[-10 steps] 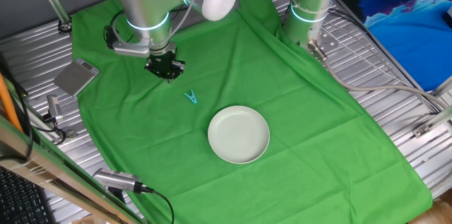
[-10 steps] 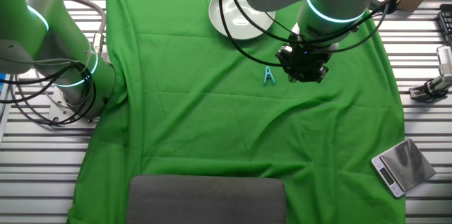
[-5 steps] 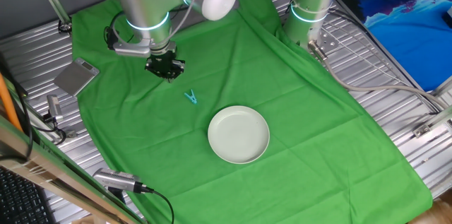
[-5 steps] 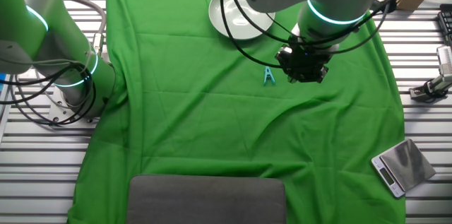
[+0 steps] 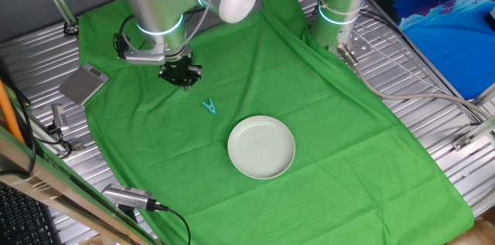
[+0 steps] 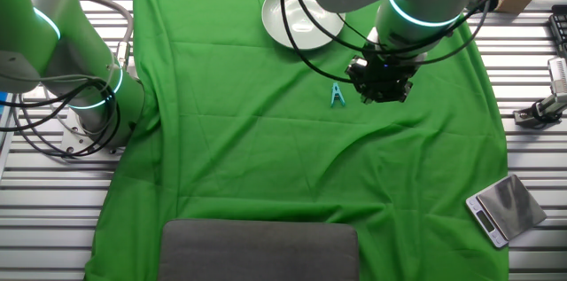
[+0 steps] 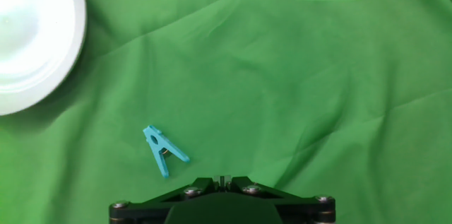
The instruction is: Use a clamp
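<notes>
The teal clamp [image 5: 209, 107] lies alone on the green cloth, its V-shaped legs spread; it also shows in the other fixed view [image 6: 337, 96] and in the hand view [image 7: 163, 151]. My gripper [image 5: 180, 75] hovers above the cloth a short way from the clamp, apart from it [image 6: 381, 88]. In the hand view the gripper [image 7: 222, 179] has its fingers together with nothing between them, and the clamp is to the left of it. The white round plate [image 5: 261, 147] [image 6: 297, 31] sits on the cloth beyond the clamp [image 7: 28, 40].
A second arm's base [image 5: 340, 13] stands at the cloth's far edge [image 6: 84, 95]. A small silver scale [image 5: 83, 84] lies on the metal table beside the cloth [image 6: 500, 210]. A grey pad [image 6: 257, 250] lies at one end of the cloth.
The arm has shifted very slightly above the cloth. The clamp and the plate have not moved.
</notes>
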Available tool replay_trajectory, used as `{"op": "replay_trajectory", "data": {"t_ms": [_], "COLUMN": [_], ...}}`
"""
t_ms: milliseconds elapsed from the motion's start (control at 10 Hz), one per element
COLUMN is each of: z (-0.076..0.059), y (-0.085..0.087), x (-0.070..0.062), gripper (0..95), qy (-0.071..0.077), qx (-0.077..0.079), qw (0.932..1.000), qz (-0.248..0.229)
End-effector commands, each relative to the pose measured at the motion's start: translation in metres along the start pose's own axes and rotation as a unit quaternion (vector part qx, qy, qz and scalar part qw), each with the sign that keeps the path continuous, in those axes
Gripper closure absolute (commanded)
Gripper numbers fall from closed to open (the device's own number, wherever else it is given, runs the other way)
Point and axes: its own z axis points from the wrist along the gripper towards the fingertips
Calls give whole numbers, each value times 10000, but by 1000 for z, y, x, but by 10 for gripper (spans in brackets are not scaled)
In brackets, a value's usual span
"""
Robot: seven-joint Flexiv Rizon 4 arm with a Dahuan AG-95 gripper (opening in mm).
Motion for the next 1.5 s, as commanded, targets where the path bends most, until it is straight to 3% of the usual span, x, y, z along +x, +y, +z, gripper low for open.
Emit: {"op": "replay_trajectory", "data": {"t_ms": [100, 200, 300, 600, 700, 900, 1500], "z": [0, 0, 2, 5, 5, 7, 25], "y": [1, 3, 6, 12, 12, 12, 12], "x": [1, 2, 3, 5, 5, 5, -2], "gripper": [950, 950, 760, 760, 570, 570, 570], "qy": [-6, -2, 4, 58, 84, 75, 42], "qx": [0, -13, -17, -151, -197, -247, -329], "qw": [10000, 9999, 9999, 9992, 9986, 9972, 9965], "qz": [-18, -120, -160, -375, -483, -707, -772]}}
